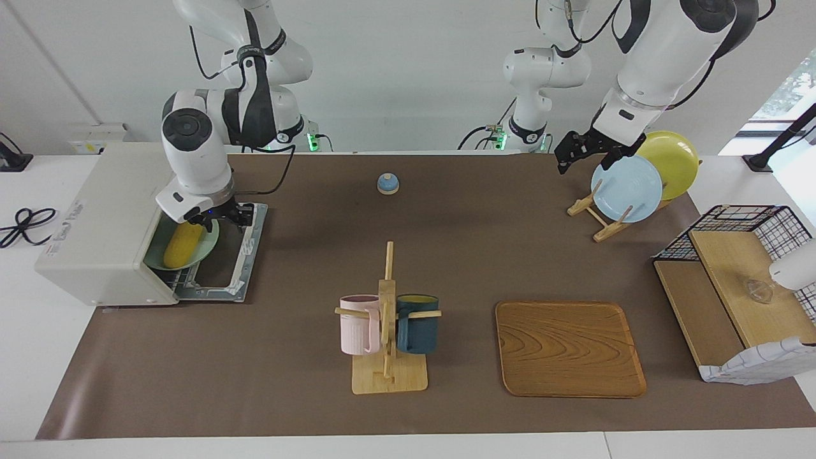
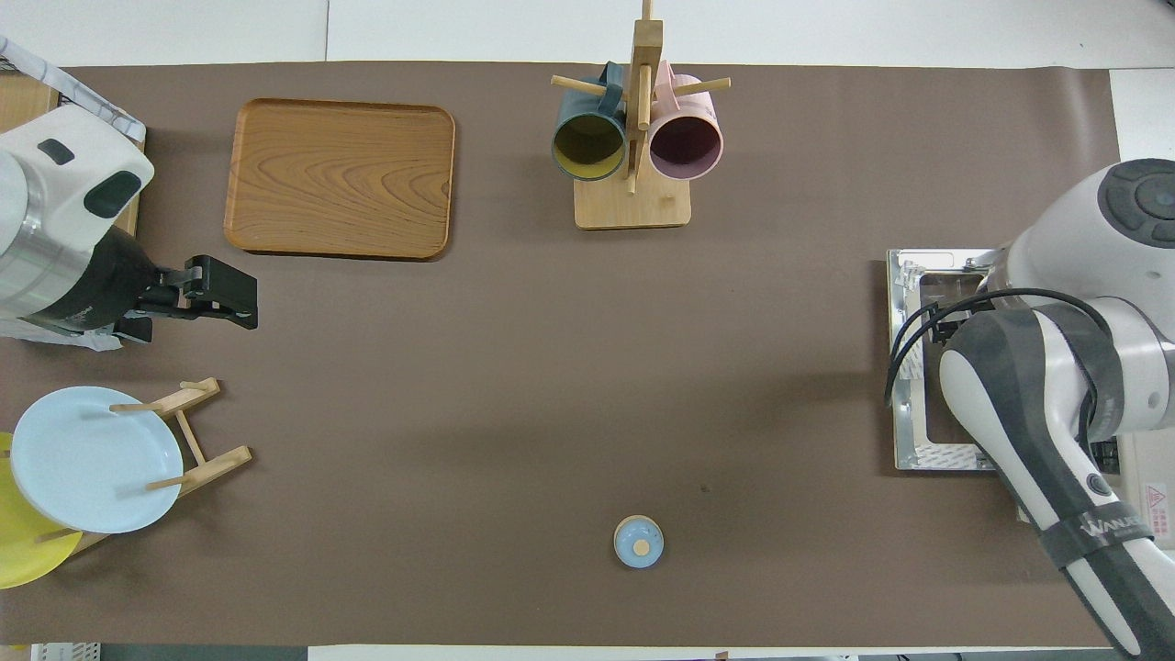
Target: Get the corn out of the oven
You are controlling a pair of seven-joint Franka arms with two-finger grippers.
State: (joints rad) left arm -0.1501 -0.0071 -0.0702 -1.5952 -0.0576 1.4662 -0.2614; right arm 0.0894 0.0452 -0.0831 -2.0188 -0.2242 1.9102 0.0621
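Observation:
The off-white oven (image 1: 105,217) stands at the right arm's end of the table with its door (image 1: 223,271) folded down flat on the mat. Inside its mouth the yellow corn (image 1: 182,245) lies on a green plate (image 1: 209,244). My right gripper (image 1: 217,220) hangs open above the lowered door, in front of the corn, holding nothing. In the overhead view the right arm covers the corn; only the door (image 2: 918,367) shows there. My left gripper (image 1: 569,154) waits open and empty in the air beside the plate rack.
A wooden mug rack (image 1: 387,376) with a pink and a dark blue mug stands mid-table. A wooden tray (image 1: 569,349) lies beside it. A plate rack (image 1: 596,220) holds a light blue and a yellow plate. A small blue knob (image 1: 387,183) and a wire shelf (image 1: 733,280) are also here.

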